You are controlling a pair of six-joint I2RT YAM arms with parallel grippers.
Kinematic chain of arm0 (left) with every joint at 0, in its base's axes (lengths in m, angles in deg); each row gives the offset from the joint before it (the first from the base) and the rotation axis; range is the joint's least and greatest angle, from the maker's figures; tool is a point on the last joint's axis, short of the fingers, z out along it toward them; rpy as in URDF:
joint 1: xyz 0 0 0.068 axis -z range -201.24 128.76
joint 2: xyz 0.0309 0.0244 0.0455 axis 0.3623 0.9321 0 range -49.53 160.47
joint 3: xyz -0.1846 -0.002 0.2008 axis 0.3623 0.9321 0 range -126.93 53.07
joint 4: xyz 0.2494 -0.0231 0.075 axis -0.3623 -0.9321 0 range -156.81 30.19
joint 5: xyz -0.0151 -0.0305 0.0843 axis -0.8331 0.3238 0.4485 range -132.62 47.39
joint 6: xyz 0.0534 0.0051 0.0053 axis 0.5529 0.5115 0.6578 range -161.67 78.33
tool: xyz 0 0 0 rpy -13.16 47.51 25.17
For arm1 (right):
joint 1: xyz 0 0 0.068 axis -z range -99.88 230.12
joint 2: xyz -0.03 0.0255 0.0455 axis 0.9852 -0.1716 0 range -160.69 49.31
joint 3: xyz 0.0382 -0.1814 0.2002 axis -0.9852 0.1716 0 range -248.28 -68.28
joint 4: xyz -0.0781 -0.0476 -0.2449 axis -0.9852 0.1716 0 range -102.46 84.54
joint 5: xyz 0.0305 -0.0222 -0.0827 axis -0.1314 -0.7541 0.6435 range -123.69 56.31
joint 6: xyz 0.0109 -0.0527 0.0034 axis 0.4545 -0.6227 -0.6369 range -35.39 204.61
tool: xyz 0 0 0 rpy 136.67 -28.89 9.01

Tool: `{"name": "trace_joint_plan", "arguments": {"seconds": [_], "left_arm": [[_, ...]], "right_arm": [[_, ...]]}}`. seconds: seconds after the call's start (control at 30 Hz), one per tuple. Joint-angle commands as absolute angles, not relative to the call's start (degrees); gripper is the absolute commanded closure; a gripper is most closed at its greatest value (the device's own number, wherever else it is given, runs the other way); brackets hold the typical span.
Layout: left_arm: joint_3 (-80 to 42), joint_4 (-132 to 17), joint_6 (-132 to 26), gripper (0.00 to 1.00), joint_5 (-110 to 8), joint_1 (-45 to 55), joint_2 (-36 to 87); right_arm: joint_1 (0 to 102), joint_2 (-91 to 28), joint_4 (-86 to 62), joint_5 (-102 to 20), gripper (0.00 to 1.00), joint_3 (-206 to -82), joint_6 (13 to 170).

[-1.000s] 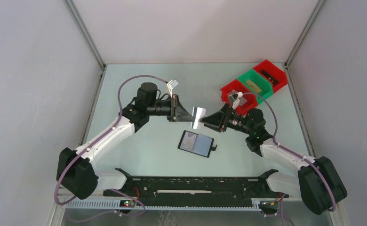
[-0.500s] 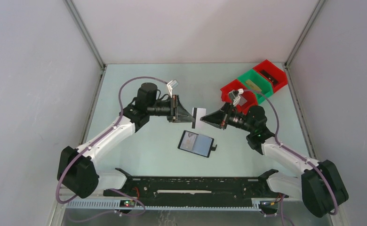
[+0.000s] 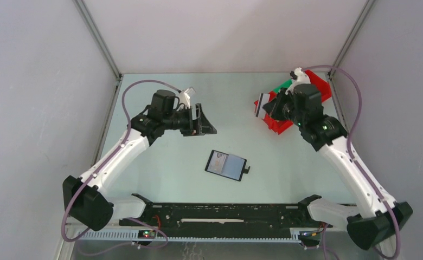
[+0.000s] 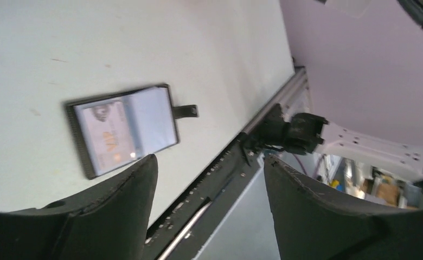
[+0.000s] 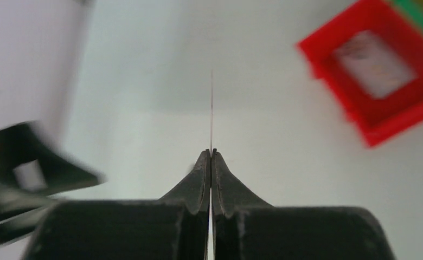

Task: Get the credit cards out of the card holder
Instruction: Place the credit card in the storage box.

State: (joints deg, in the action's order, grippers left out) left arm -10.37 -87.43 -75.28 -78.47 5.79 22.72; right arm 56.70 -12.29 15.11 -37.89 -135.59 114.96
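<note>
The right gripper [image 3: 267, 107] pinches a card [image 3: 260, 105] near the red bin [image 3: 277, 125]; the left gripper [image 3: 208, 127] gapes empty; the wallet [image 3: 226, 164] lies open.

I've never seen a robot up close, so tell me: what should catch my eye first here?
The right gripper, shut on a thin pale credit card, holds it up beside the red bin at the far right. At the table's centre the black card holder lies open, a printed card showing inside; the left gripper stands open behind it, leftward.
</note>
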Motion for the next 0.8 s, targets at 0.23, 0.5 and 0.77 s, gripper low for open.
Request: {"name": "trace_joint_plan", "arguments": {"seconds": [0.23, 0.5, 0.77], "left_arm": [[-14.1, -93.6, -71.9, 0.12, -68.7, 4.8, 20.8], [-12.3, -91.5, -73.4, 0.11, -69.4, 4.7, 21.7], [-8.9, -87.4, -75.2, 0.11, -72.0, 4.8, 21.6]], "right_arm": [[50.9, -32.9, 16.9, -2.6, 1.0, -145.3, 70.6], [56.3, -44.6, 9.6, -5.4, 1.0, -147.7, 58.9], [61.1, -51.3, 4.3, -8.7, 1.0, -147.7, 52.9]]}}
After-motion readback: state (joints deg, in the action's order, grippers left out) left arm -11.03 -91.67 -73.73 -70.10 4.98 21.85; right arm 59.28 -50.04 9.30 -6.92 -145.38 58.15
